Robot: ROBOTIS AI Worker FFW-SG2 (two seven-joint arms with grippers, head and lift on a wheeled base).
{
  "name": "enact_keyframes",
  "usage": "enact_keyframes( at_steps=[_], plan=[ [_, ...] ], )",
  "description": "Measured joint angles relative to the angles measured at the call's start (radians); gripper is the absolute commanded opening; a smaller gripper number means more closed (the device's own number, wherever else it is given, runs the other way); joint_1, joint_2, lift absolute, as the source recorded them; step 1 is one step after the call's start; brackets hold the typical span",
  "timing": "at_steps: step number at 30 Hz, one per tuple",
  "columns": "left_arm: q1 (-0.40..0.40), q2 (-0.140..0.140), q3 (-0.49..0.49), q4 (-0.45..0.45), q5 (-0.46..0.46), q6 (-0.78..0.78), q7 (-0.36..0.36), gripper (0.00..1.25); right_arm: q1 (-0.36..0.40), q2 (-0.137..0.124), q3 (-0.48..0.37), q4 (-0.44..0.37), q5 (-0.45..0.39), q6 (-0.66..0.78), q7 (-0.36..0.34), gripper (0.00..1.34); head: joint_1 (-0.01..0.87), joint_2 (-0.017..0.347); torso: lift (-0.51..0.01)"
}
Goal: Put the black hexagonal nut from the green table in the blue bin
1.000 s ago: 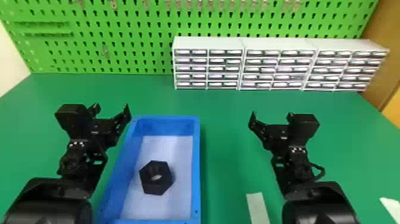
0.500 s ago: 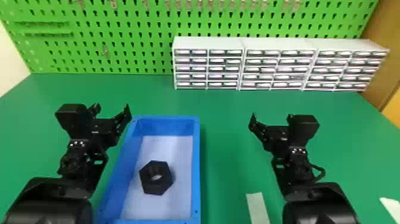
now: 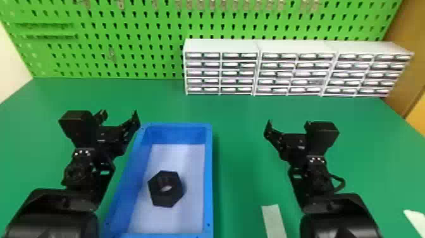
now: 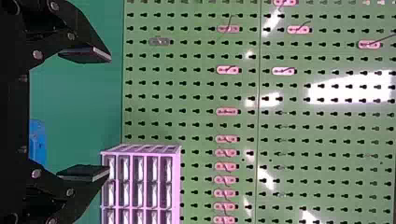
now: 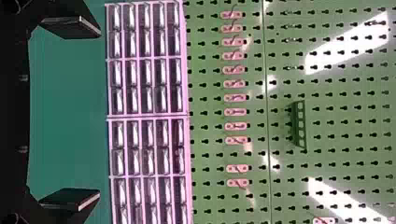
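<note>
The black hexagonal nut [image 3: 166,189] lies flat on the pale floor of the blue bin [image 3: 208,177], touched by neither gripper. Left of the bin's far corner, my left gripper [image 3: 119,114] stands open above the green table [image 3: 240,126]. Over the table to the right of the bin is my right gripper [image 3: 287,123], also open. In the left wrist view, the left gripper [image 4: 85,113] has its fingers wide apart, with a corner of the blue bin [image 4: 37,142] beyond. The right gripper [image 5: 72,114], in its own wrist view, holds nothing between its spread fingers.
White drawer cabinets [image 3: 221,46] stand along the back of the table, against a green pegboard [image 3: 132,41] with hooks. A pale strip [image 3: 273,221] lies on the table between the bin and the right arm, and another [image 3: 415,220] at the right edge.
</note>
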Motion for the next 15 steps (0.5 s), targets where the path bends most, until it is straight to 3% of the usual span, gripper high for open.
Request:
enact_keyframes(
  at_steps=[15],
  plan=[
    [0.001, 0.000, 0.001, 0.000, 0.000, 0.000, 0.000, 0.84, 0.001, -0.002, -0.002, -0.004, 0.004, 0.012, 0.000, 1.24, 0.686, 0.052, -0.097]
  ],
)
